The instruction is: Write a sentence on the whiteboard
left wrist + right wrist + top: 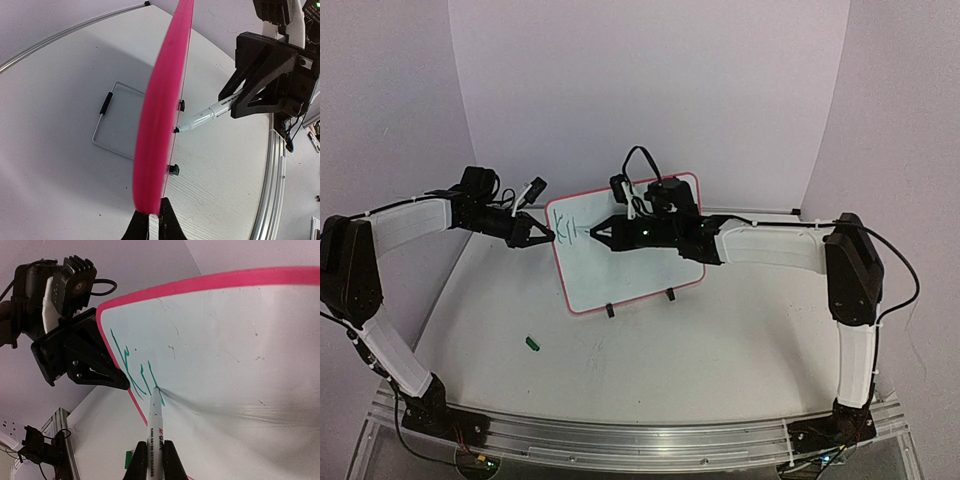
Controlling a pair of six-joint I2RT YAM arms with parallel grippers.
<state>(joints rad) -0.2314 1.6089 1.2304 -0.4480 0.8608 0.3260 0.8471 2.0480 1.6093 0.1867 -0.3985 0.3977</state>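
At mid-table, my right gripper (150, 462) clamps a marker (154, 422), tip touching the green sentence (142, 380), whose few strokes I cannot read. My left gripper (154, 217) pinches the left frame of the upright whiteboard (620, 280); my right arm (760, 245) covers its upper right.

The white table (720, 350) has a matte, faintly grained top, with a metal rail (620, 440) running along its near edge. Near its middle the whiteboard (620, 275) stands on two small black feet (609, 311). A small green piece (531, 343) lies apart in front of it towards the left, and a thin wire frame (105, 103) with a black grip lies flat behind the board.
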